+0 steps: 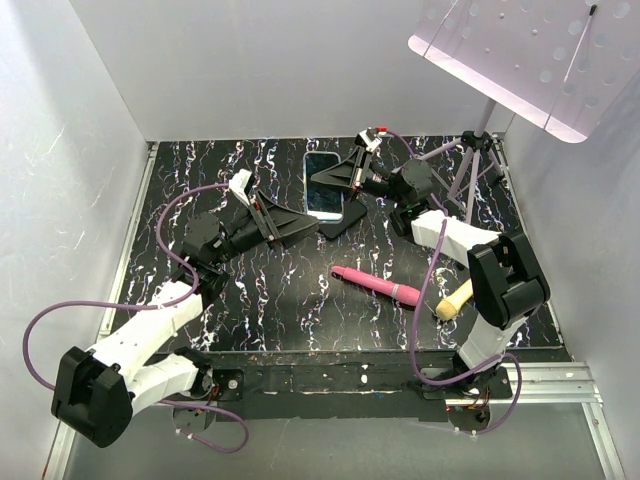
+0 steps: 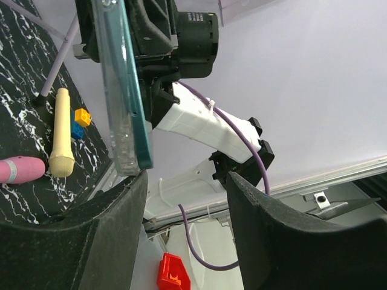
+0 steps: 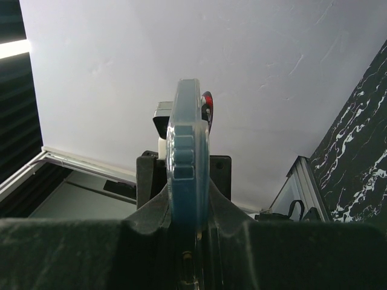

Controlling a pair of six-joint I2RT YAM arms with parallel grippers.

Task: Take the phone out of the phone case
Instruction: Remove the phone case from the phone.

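slip is the danger: right tool [image 3: 188,208] clenches phone [image 2: 136,96] inside phone case [image 2: 115,84], left tool [image 2: 187,184] released; hard pull may drop both.

My top view is bright and evenly lit; shadows on the counter [image 1: 290,292] are soft. The panel [image 1: 530,50] at upper right blows out pinkish-white, and the screen of the phone [image 1: 323,185] catches glare. In both wrist views the end effector fingers [image 2: 66,241] along the bottom are dark and blurred.
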